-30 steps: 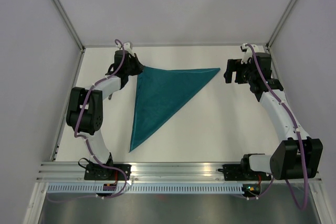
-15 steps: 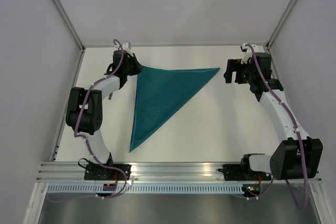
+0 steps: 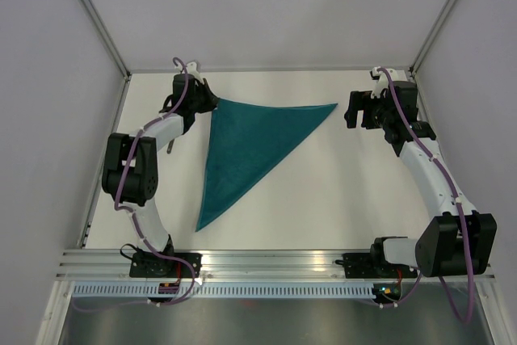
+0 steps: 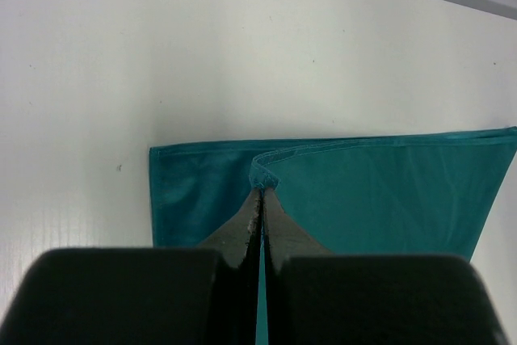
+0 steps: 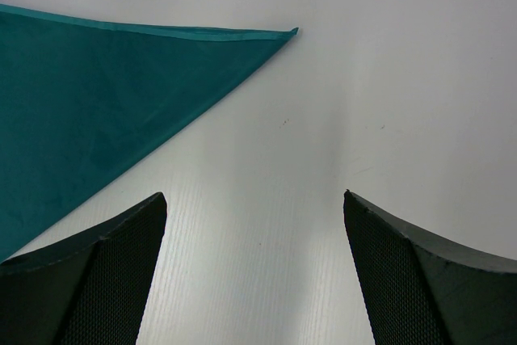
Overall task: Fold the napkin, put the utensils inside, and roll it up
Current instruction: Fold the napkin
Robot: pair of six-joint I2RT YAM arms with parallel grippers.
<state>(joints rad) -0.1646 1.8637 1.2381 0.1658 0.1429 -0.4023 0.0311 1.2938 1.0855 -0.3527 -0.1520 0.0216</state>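
The teal-green napkin [image 3: 250, 147] lies folded into a triangle on the white table, with its long edge running diagonally from the back right to the near left and a tip pointing to the near left. My left gripper [image 3: 212, 104] is shut on the napkin's back-left corner; in the left wrist view its closed fingers [image 4: 260, 191] pinch a raised fold of the cloth [image 4: 363, 191]. My right gripper [image 3: 349, 115] is open and empty just right of the napkin's right tip. In the right wrist view that gripper [image 5: 252, 194] is over bare table, with the napkin [image 5: 89, 103] at upper left. No utensils show clearly.
The white table [image 3: 339, 191] is enclosed by grey walls on the left, back and right. An aluminium rail [image 3: 275, 260] carrying both arm bases runs along the near edge.
My left gripper has pulled the pinched corner slightly back and left. The napkin's near tip has shifted a little to the left. The right arm has not moved.
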